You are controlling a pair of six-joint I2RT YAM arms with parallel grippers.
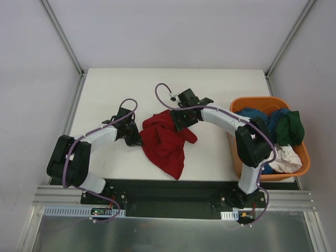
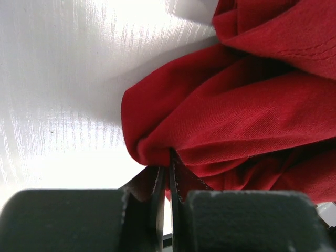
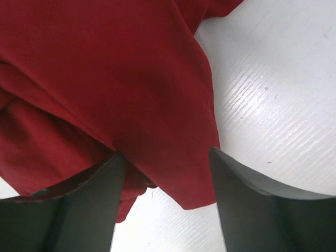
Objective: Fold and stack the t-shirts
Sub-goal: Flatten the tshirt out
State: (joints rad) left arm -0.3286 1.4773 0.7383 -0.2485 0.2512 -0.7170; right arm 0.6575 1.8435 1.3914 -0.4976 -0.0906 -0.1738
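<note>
The dark red t-shirt [image 1: 165,142] lay crumpled in the middle of the table [image 1: 115,89], between the two arms. The left gripper [image 2: 169,157] was pinched tight on a fold at its left edge, probably to anchor it for spreading. The right gripper [image 3: 165,155] stood wide, straddling the opposite edge with nothing gripped yet. The other t-shirts [image 1: 278,126] sat heaped in the orange basket [image 1: 257,100].

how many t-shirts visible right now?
4: the dark red shirt lies crumpled on the table; the blue shirt, dark green shirt and white shirt are heaped in the orange basket at the right. More may be buried underneath.
</note>
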